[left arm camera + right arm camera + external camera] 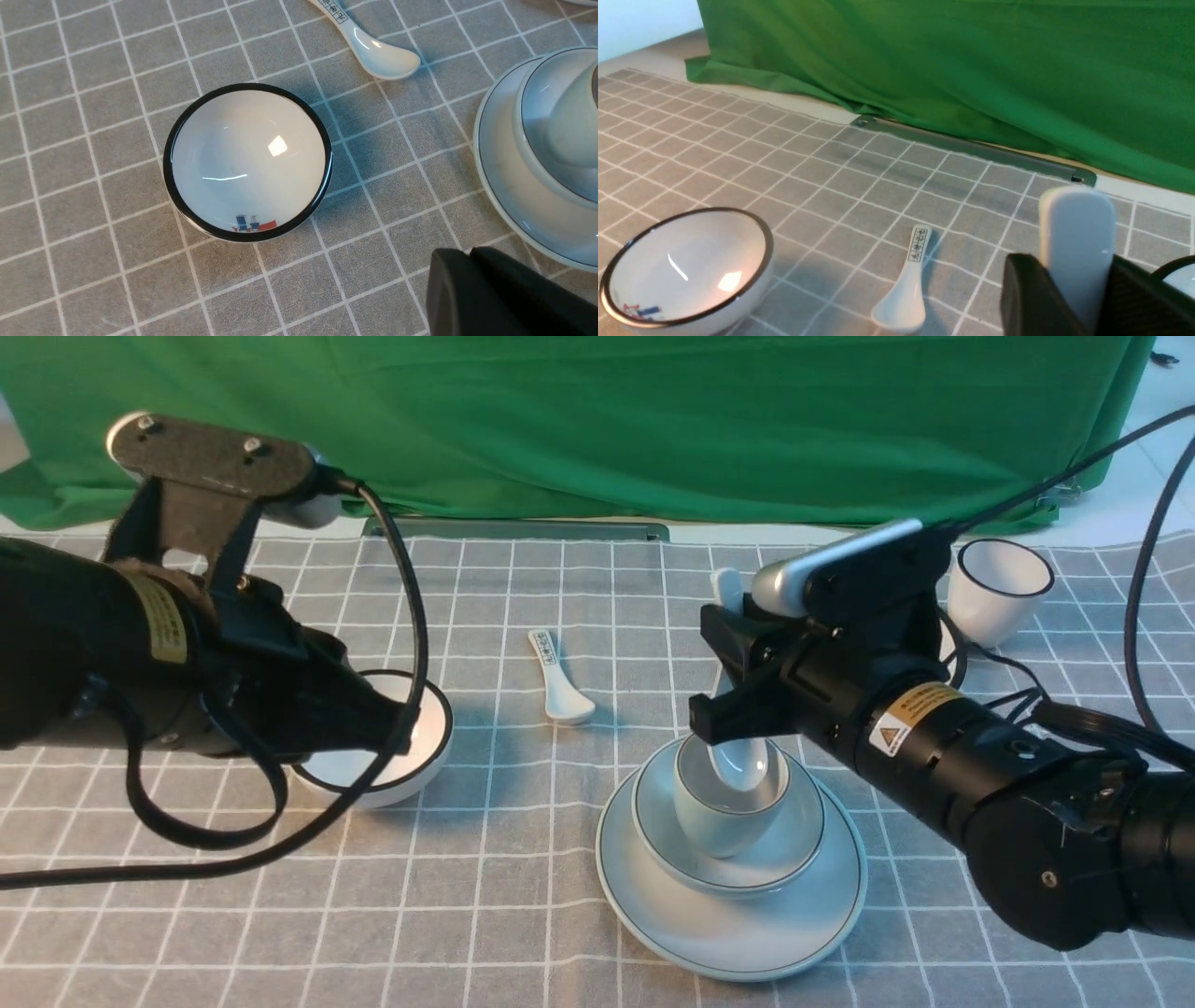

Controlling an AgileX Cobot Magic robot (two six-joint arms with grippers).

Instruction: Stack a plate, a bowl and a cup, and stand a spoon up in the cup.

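The plate lies right of centre, carrying the bowl, and the cup sits in the bowl. The white spoon stands nearly upright with its scoop down in the cup. My right gripper is shut on its handle; in the right wrist view the plain handle rises between the black fingers. My left gripper hovers at the left, shut and empty; its fingertips touch above the cloth. The stack's plate shows beside them.
A black-rimmed bowl sits under the left arm. A spoon with a printed handle lies on the checked cloth between the arms. A black-rimmed cup stands at the back right. Green cloth hangs behind.
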